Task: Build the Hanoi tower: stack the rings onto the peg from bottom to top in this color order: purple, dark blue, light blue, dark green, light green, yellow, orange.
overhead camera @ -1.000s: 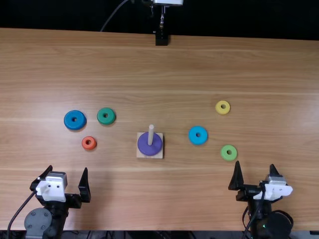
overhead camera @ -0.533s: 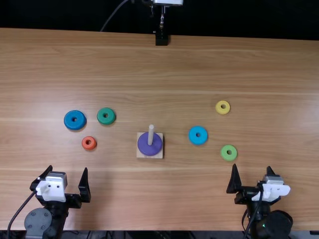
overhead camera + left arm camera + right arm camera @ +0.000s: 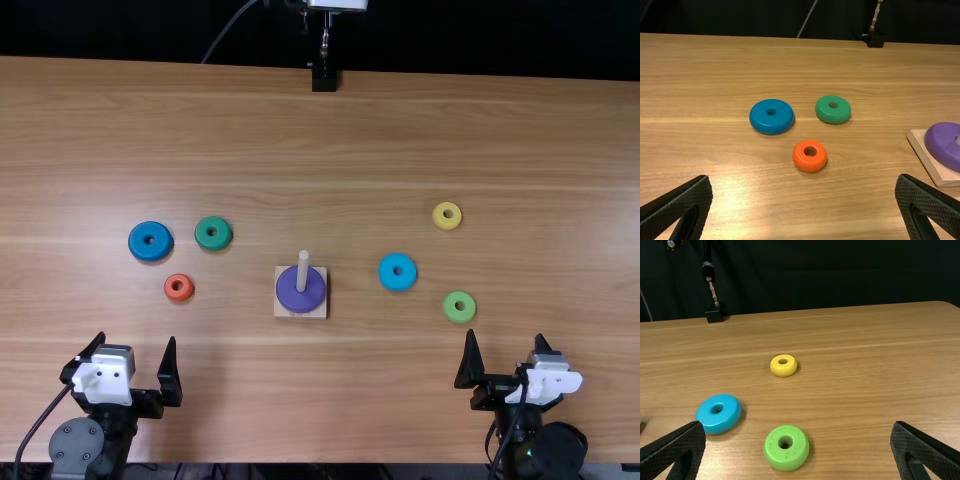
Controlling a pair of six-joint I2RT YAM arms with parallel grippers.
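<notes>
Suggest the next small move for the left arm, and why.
I'd ease the open, black left gripper toward the glossy dark blue ring, probably keeping clear of the small orange ring near that path. The wide purple ring is on the pale wooden peg, so dark blue comes next, and it lies on the left arm's side.

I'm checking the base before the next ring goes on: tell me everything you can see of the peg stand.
The peg stand is a flat, square base of pale wood, as it looks, with one plain round peg of similar pale wood rising from it. It sits flat on the table, near the middle, the peg upright. The purple ring is threaded over the peg and lies at its foot, covering much of the base; the corners stay visible. The peg's upper part is bare. No gripper touches the stand.
</notes>
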